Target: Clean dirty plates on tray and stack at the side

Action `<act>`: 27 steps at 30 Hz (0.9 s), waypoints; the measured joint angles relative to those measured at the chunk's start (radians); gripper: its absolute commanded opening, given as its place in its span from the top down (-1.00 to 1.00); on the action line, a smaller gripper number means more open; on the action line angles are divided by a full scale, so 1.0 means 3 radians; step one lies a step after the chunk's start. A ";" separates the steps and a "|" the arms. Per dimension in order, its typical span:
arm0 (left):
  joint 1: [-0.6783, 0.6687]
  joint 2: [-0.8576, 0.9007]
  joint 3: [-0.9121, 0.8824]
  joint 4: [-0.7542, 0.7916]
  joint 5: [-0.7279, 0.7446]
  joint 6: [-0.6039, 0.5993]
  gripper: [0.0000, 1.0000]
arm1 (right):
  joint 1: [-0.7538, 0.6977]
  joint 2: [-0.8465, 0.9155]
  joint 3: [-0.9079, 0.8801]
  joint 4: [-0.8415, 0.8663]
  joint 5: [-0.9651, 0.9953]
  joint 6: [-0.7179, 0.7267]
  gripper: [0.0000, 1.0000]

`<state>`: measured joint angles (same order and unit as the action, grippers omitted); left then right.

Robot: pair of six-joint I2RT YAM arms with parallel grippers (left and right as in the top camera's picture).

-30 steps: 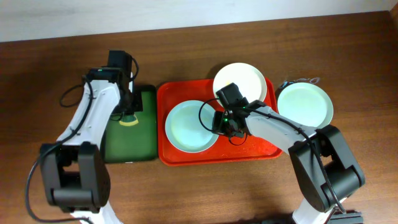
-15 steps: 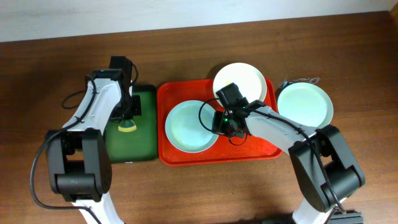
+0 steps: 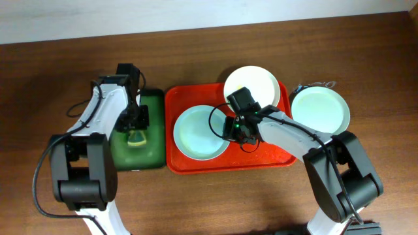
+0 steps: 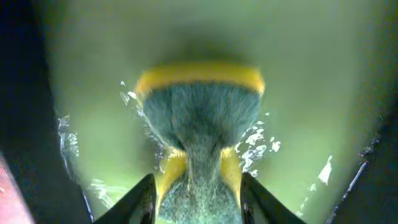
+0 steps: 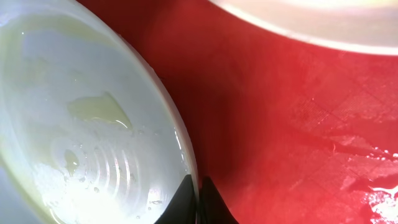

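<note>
**Sponge on left, plate to its right, pinned by right arm**

Left gripper (image 4: pixel 198 199) is low over the green tray (image 3: pixel 147 155), with the sponge (image 4: pixel 199 106) between its fingers. The jaws stand partly apart, flanking the sponge's narrowed waist. I can't tell whether they're gripping it or just beside it. In the wrist view the sponge's long axis runs straight out ahead between the fingers, yellow end farthest away. Water is beaded on the tray around it.

Right gripper (image 5: pixel 198 193) is closed tight on the right rim of the mint plate (image 3: pixel 199 134), one tip inside and one outside. That plate lies flat in the left half of the red tray (image 3: pixel 189 98), with yellowish smears and water on its face, so it's not clean yet.

Key relation: the mint plate is directly to the left gripper's right, across the green tray's edge and the red tray's rim. The two trays sit just beside each other, and the right arm is steadying the far rim. The plate is round, so it has no axis to line up with.

The white plate (image 3: pixel 255 81) sits at the red tray's back right corner, near the mint one. A second mint plate (image 3: pixel 320 111) is off the tray on the table to the right, probably the start of the stack.

My read on the next move: leave the sponge on the green tray, then pull the left arm away.
</note>
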<state>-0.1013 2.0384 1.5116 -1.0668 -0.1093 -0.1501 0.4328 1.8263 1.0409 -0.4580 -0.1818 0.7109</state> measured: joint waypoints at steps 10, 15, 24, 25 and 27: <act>0.0692 -0.0551 0.1165 -0.0491 0.0128 -0.0524 -0.98 | 0.0001 0.0000 0.0000 -0.0001 0.0000 -0.0003 0.91; 0.1020 -0.0599 0.1171 -0.0558 0.0128 -0.0629 -0.99 | 0.0000 0.0000 0.0000 -0.0001 0.0000 -0.0003 0.91; 0.1025 -0.0599 0.1171 -0.0559 0.0130 -0.0638 -0.98 | 0.0000 0.0000 0.0000 -0.0001 0.0000 0.0001 0.46; 0.1025 -0.0599 0.1171 -0.0558 0.0128 -0.0638 -0.98 | 0.0000 0.0000 0.0000 -0.0001 0.0000 0.0000 0.46; 0.1025 -0.0599 0.1171 -0.0558 0.0130 -0.0638 -0.98 | 0.0000 0.0000 0.0000 -0.0001 0.0013 0.0000 0.46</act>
<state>0.2062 1.8587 1.8629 -1.2343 -0.0704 -0.3416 0.4328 1.8263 1.0409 -0.4583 -0.1780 0.7109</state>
